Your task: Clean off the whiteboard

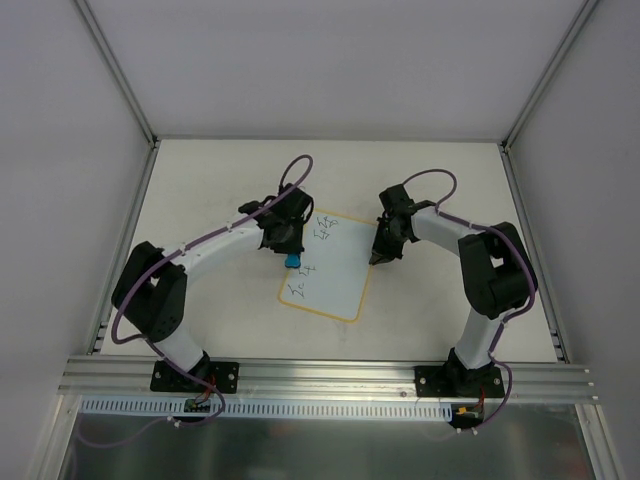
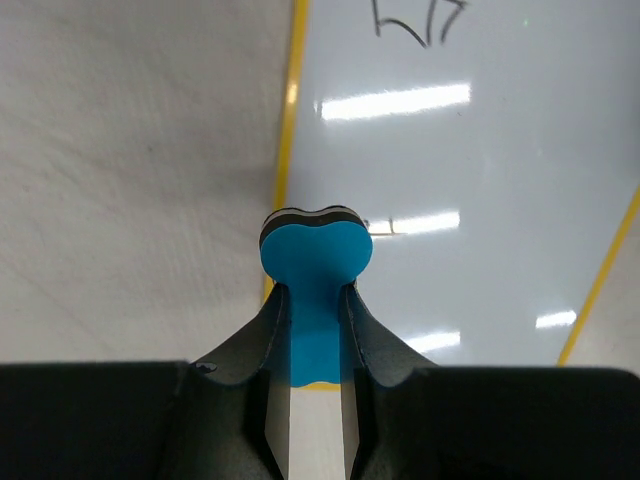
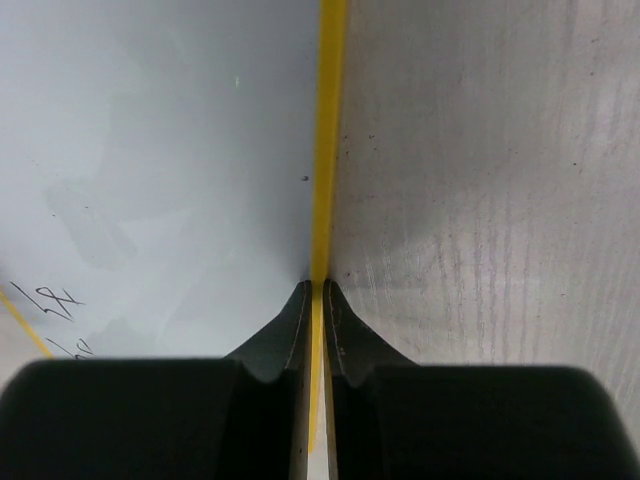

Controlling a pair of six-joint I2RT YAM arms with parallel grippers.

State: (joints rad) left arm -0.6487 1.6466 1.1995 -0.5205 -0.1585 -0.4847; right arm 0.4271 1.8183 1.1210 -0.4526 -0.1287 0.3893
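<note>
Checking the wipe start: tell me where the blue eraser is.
Top view, left of centre: the blue eraser is clamped in the left gripper at the whiteboard's left yellow edge.

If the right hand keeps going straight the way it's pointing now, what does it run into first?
The whiteboard, at its yellow border: the right hand points down at that edge, tips seemingly at or just above it; depth is unclear.

Robotics laboratory cell: white enclosure walls (image 1: 330, 60), aluminium frame profiles (image 1: 116, 70), left arm (image 1: 210, 248) and right arm (image 1: 480, 262) bolted to a rail (image 1: 330, 376) edging the counter (image 1: 200, 180).
</note>
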